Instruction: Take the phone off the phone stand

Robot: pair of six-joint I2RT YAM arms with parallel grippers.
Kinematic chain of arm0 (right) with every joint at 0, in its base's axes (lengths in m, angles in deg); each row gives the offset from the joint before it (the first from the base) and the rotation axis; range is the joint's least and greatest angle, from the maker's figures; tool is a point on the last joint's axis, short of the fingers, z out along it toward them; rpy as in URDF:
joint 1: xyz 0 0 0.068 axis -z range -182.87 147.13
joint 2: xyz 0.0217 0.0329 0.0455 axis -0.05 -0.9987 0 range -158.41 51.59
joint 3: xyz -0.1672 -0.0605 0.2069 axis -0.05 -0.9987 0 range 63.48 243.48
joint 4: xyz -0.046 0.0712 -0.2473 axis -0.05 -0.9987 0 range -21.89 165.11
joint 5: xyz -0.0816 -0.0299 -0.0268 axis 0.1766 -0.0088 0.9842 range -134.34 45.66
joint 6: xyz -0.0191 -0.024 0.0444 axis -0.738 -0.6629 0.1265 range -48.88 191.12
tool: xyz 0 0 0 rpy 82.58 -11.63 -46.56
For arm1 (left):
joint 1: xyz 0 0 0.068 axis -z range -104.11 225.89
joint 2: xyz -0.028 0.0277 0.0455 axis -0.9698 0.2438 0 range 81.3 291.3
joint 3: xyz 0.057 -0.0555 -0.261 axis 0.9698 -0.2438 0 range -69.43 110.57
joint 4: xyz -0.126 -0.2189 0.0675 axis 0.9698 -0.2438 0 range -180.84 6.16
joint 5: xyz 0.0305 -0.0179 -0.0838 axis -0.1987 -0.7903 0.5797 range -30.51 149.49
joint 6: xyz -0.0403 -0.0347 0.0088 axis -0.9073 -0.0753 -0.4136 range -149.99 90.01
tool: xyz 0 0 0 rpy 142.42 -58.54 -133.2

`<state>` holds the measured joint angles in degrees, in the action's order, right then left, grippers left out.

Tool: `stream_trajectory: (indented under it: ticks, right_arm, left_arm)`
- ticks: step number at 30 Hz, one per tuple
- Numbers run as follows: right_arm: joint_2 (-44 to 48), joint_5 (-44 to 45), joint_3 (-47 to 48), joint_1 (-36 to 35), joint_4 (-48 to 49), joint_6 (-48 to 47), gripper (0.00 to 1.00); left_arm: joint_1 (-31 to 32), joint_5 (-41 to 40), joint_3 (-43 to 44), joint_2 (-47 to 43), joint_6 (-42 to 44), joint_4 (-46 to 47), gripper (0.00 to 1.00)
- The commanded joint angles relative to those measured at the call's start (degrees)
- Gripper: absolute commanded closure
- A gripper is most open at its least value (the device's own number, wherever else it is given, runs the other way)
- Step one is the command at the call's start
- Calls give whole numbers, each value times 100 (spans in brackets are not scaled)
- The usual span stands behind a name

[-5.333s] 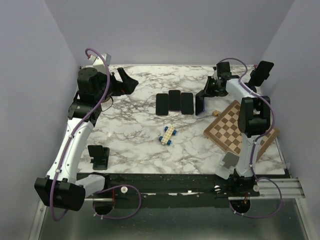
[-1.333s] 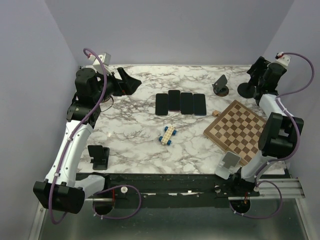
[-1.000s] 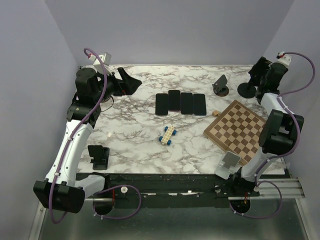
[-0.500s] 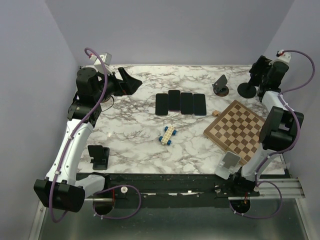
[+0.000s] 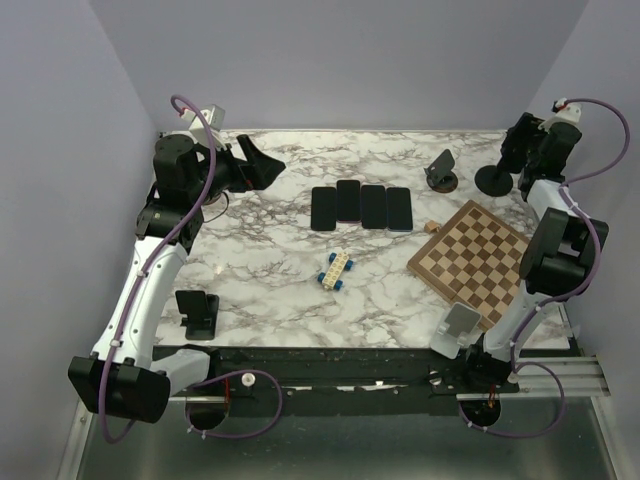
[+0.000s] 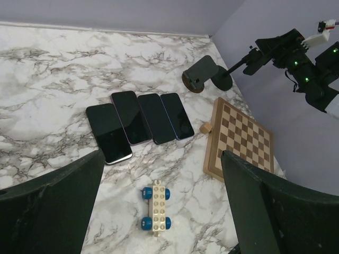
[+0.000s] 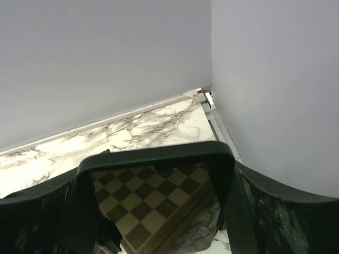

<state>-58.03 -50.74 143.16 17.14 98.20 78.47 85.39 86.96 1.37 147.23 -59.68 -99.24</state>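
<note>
A black phone [image 7: 159, 153] sits at the top of a tall black phone stand whose round base [image 5: 492, 181] rests at the table's back right. My right gripper [image 5: 522, 150] is up at the head of that stand. In the right wrist view the phone lies between my fingers, its glossy screen mirroring the chessboard, and the right gripper [image 7: 156, 177] is closing toward both long edges. From the left wrist view, the stand [image 6: 225, 80] and the right arm's gripper [image 6: 280, 47] show at the upper right. My left gripper [image 5: 268, 165] hangs open and empty at the back left.
Several dark phones [image 5: 360, 206] lie side by side in the middle. A small stand on a round base [image 5: 441, 172] is behind them. A chessboard [image 5: 472, 258], a toy brick car [image 5: 337, 270], a black stand [image 5: 197, 312] and a white stand [image 5: 458, 325] sit nearer.
The right gripper has crept closer to the stand's head and its fingers have opened and are now closing in on the phone's sides. The left arm has stayed still.
</note>
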Motion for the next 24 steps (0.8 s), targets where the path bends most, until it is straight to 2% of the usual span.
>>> stream_trajectory:
  ticks: [1,3,6,10,18,21,24]
  right_arm:
    - [-190,-270,206,73,-86,-139,16]
    - [-215,-271,232,78,-86,-147,17]
    - [-244,-327,296,82,-131,-222,25]
    - [-210,-430,283,93,-138,-284,48]
    - [-288,-587,717,91,-764,-310,78]
    - [-187,-585,632,90,-709,-184,89]
    - [-20,-508,406,88,-462,32,95]
  left_arm:
    - [-9,137,39,60,-19,139,1]
    - [-9,141,39,69,-10,140,1]
    - [-9,139,39,73,-10,142,1]
    - [-9,144,36,78,-2,142,1]
    - [-9,154,36,78,-10,160,1]
    - [-9,137,29,78,-2,160,1]
    - [-9,137,8,73,-1,180,1]
